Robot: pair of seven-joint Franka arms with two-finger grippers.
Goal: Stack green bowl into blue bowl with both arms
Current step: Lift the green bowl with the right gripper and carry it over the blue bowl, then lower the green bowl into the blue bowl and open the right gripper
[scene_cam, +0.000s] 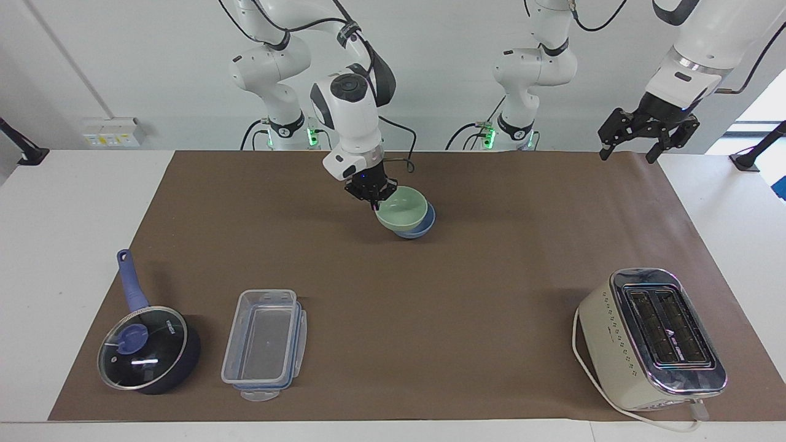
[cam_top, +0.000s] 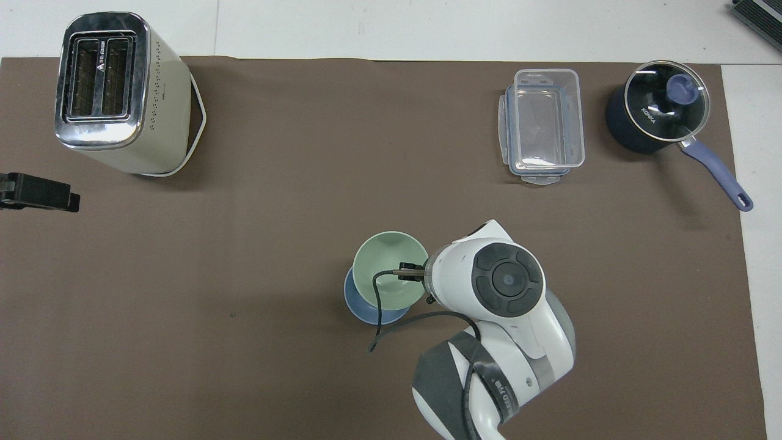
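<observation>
- While the overhead view hides most of the right gripper under its own wrist, the facing view shows that gripper pinching the rim of the green bowl on the side toward the right arm's end of the table.
- Overhead, the green bowl covers most of the blue bowl, leaving only a crescent of blue showing on the side nearer the robots.
- From the facing view the green bowl sits tilted over the blue bowl; can't tell if it's actually touching it or just above it.
- Left gripper hangs in the air with its fingers spread wide, over the mat edge at the left arm's end. Overhead it's just a black tip at the frame edge.
- Both bowls look empty inside. The tub is empty too, and the saucepan has its glass lid on.
- Tub and saucepan sit side by side at the mat's edge farthest from the robots, toward the right arm's end; the toaster is at the left arm's end.
- Plenty of bare mat all around the bowls.
</observation>
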